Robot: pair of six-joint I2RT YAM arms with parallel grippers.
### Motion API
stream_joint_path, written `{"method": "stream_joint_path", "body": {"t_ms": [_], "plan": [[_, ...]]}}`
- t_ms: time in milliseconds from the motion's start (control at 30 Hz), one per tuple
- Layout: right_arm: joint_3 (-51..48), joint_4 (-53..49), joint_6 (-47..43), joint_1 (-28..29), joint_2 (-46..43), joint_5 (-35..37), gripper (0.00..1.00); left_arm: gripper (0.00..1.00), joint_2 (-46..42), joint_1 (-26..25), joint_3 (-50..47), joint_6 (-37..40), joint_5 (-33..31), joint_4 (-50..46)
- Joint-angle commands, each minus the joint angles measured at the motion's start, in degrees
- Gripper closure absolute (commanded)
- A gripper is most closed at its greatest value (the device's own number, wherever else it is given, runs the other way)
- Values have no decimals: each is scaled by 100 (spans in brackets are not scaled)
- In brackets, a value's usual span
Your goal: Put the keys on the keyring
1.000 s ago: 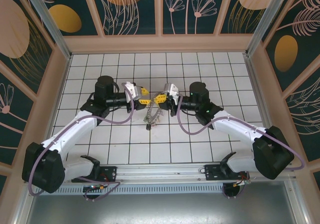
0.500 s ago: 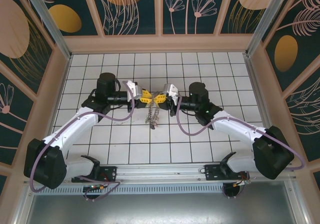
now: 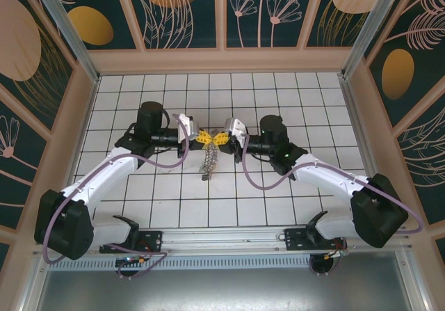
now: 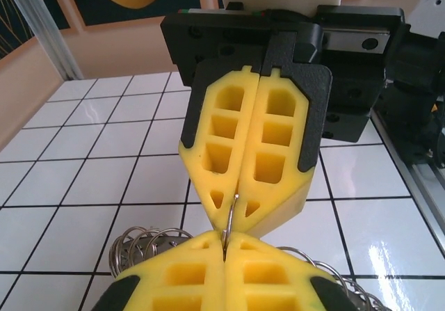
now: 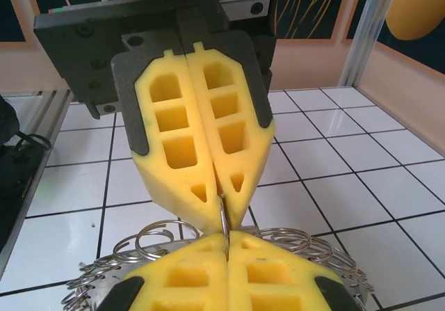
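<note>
Both arms reach in toward the middle of the white tiled table (image 3: 313, 95) and meet nose to nose. The left gripper (image 3: 206, 136) and the right gripper (image 3: 217, 138) sit tip against tip, lifted above the tiles. Each has its yellow fingers (image 4: 268, 144) pressed together, and each is pinching the same thin wire loop of the keyring (image 3: 208, 163). In the left wrist view the wire runs straight from the seam of the left gripper (image 4: 224, 245) up into the seam of the right gripper (image 4: 235, 212).

The rest of the keyring hangs below the pinch as a loose bunch of grey coils, reaching down toward the tiles. From above I cannot tell whether any keys are among them. In the right wrist view the coils fan out to both sides just behind the right gripper's (image 5: 227, 243) own tips.

There are bare tiles all around the pair. The peach-framed walls (image 3: 222, 60) stand well back at the far end and along both sides. The metal rail (image 3: 222, 238) by the arm bases is well clear too. The nearest clutter is the purple cables (image 3: 182, 151), one looping down beside each wrist close to the hanging coils.
</note>
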Motion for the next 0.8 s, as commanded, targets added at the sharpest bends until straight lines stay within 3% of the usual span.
{"method": "stream_joint_path", "body": {"t_ms": [0,100,200,300,400,567,767], "plan": [[315,-189,-322,106,-18,-42,100,100,-168,-104,217,515,-187,-336],[570,-1466,-1113,102,-27,153,98,100,-262,-103,416,880,-645,-848],[787,-2401,-1754,117,-58,418,85,100,-178,-106,743,1386,-1011,-1553],[1023,-2948,-2179,172,-38,746,81,100,-129,-106,925,1772,-1214,-1992],[1157,-3078,-2289,170,-28,812,70,100,-147,-98,1053,2081,-1387,-2258],[1228,-2767,-2157,176,21,584,63,100,-88,-115,1235,2292,-1446,-2546],[1354,-2530,-2117,201,154,397,66,100,-94,-158,1250,2412,-1478,-2569]]}}
